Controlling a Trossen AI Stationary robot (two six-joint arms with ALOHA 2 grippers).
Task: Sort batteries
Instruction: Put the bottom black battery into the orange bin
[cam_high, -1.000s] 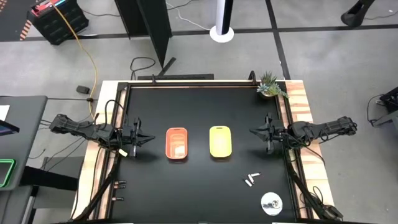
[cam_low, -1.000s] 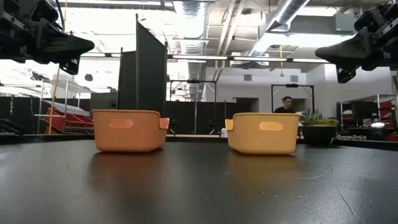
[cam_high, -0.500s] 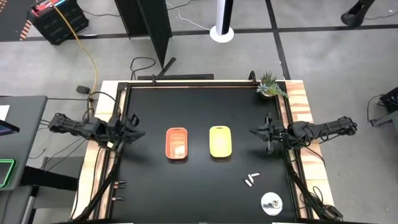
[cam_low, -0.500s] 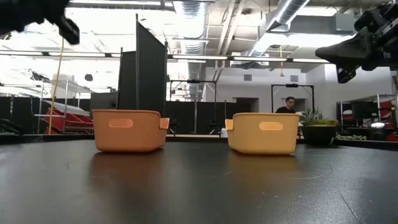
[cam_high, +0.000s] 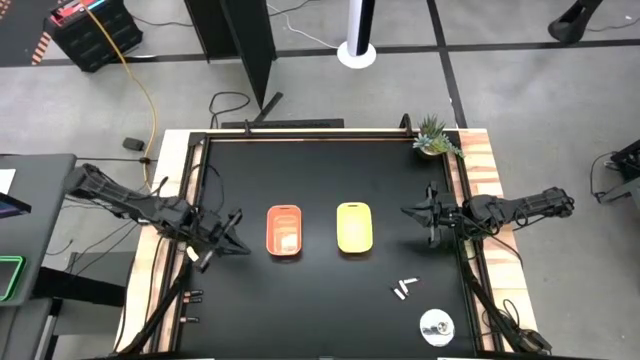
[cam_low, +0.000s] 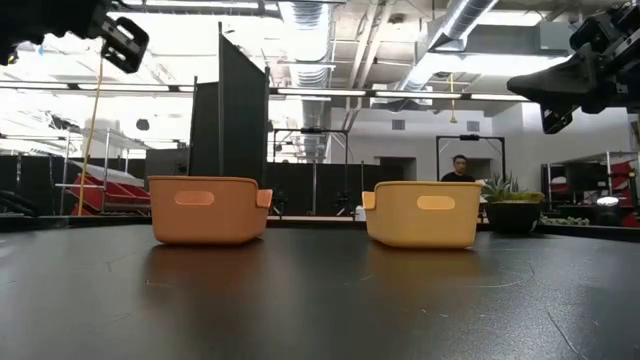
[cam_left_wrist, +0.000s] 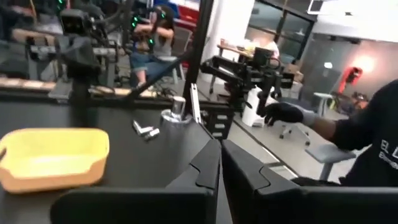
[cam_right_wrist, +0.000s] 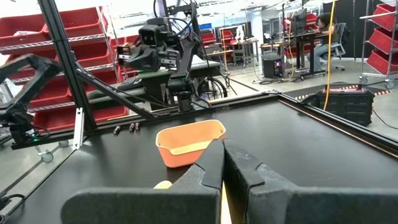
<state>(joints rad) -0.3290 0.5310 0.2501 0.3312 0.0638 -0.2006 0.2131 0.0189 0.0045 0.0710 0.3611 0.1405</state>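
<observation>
From above, the left end effector (cam_high: 232, 222) hangs over the black counter (cam_high: 320, 180) left of the orange tray (cam_high: 284, 231), and the right end effector (cam_high: 416, 212) right of the yellow tray (cam_high: 354, 227). Some batteries (cam_high: 405, 290) lie near the silvery disc (cam_high: 436, 325).

At counter level, both trays stand side by side.

The left wrist camera shows its fingers (cam_left_wrist: 208, 169) clenched, batteries beyond.

The right wrist camera shows fingers (cam_right_wrist: 214, 163) pressed together.
</observation>
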